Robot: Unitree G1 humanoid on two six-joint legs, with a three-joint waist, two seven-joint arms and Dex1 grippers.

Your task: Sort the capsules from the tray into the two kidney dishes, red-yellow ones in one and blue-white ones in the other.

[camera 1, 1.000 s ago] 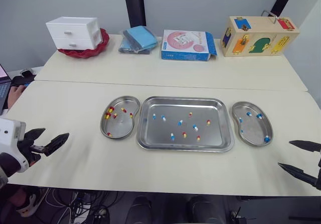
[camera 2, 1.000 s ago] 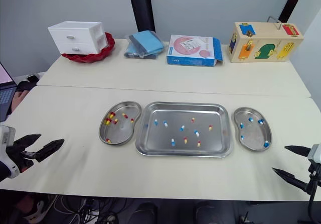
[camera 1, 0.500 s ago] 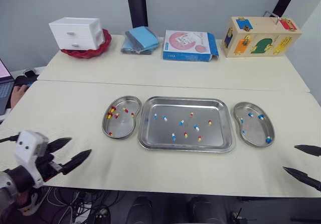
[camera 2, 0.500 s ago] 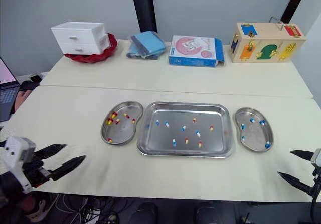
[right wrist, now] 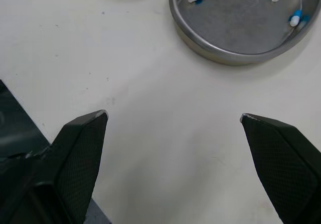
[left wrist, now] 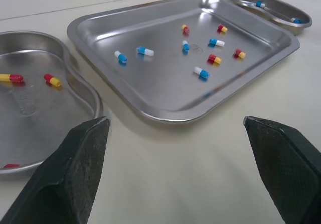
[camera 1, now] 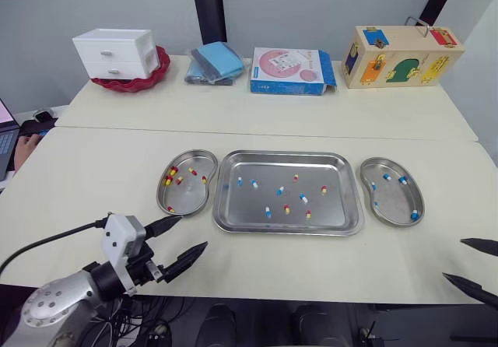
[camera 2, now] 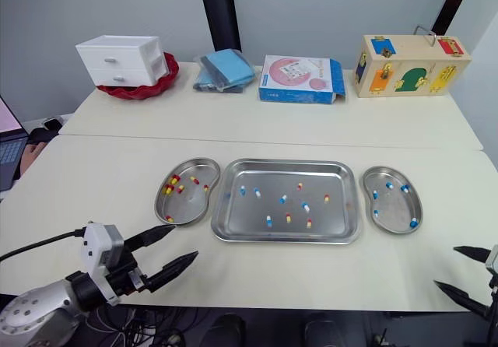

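My left pincer [camera 1: 189, 236], released wide, has swung in from the tabletop's [camera 1: 93, 176] left edge to its front edge, short of the left kidney dish [camera 1: 187, 200] holding red-yellow capsules [camera 1: 178, 180]. At the front right corner my right pincer [camera 1: 455, 259] is released too. The central tray [camera 1: 288, 229] holds mixed capsules [camera 1: 267, 212], and the right kidney dish [camera 1: 391, 205] has blue-white capsules [camera 1: 402, 180].

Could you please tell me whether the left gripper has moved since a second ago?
Yes: the left gripper has come in from the left, much closer to the left kidney dish.

Glossy metal tray [camera 1: 350, 207], matt table [camera 1: 93, 176]
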